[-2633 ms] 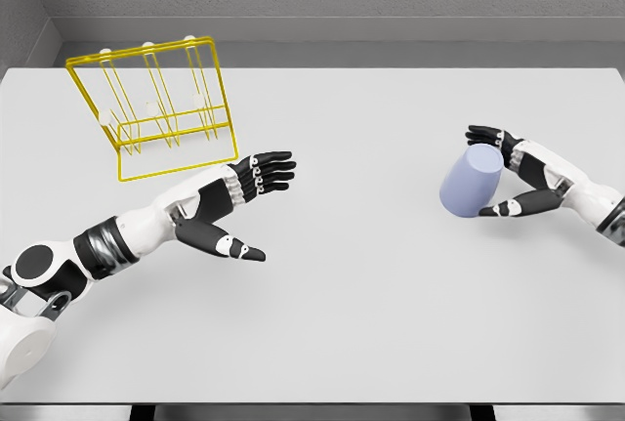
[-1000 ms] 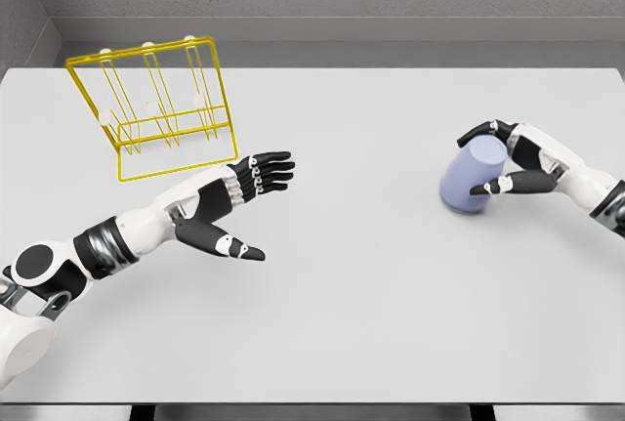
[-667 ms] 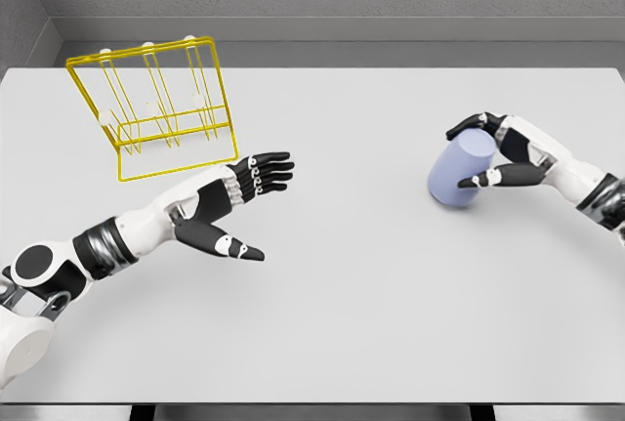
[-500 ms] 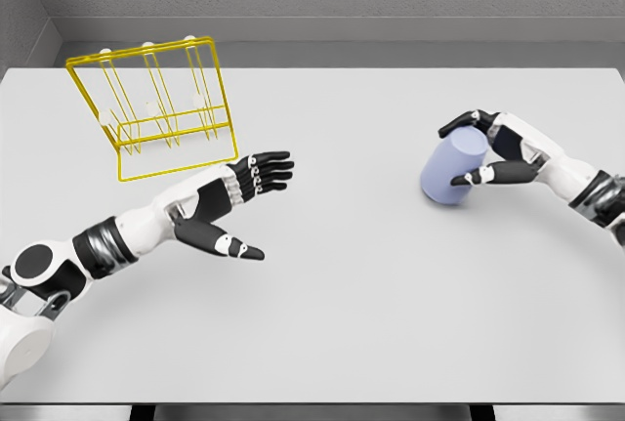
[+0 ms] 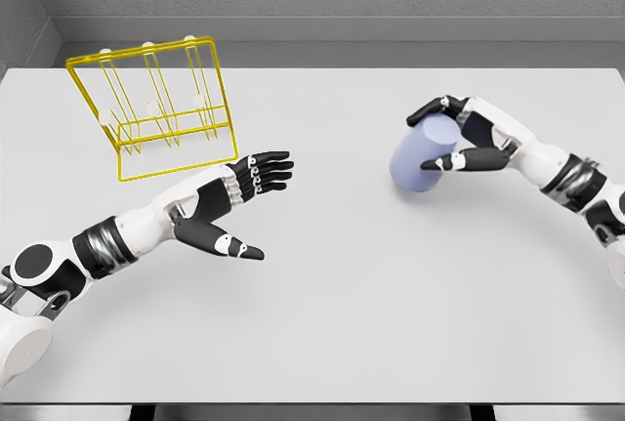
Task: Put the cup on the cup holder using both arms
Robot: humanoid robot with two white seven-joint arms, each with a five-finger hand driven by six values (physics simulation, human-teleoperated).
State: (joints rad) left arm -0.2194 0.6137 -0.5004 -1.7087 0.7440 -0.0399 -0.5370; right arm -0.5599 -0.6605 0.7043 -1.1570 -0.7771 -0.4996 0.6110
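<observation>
1. The right hand (image 5: 467,138) has its dark fingers (image 5: 430,107) curled over the far top of the cup (image 5: 422,153), with the thumb pressed across the cup's near side, so the cup is clasped between them.
2. The cup is pale lavender-blue and leans, its top tipped toward the right hand. It sits right of the table's middle, well apart from the cup holder.
3. The right arm runs from the wrist out to the right edge of the view, white with a dark band at the forearm.
4. The left hand (image 5: 227,203) has its fingers stretched out flat and relaxed, thumb pointing toward the near right, holding nothing. It hovers over the table (image 5: 332,284) left of centre.
5. The left arm reaches in from the lower left corner.
6. The cup holder (image 5: 151,108), a yellow wire rack, stands at the far left of the table, just beyond the left hand's wrist.
</observation>
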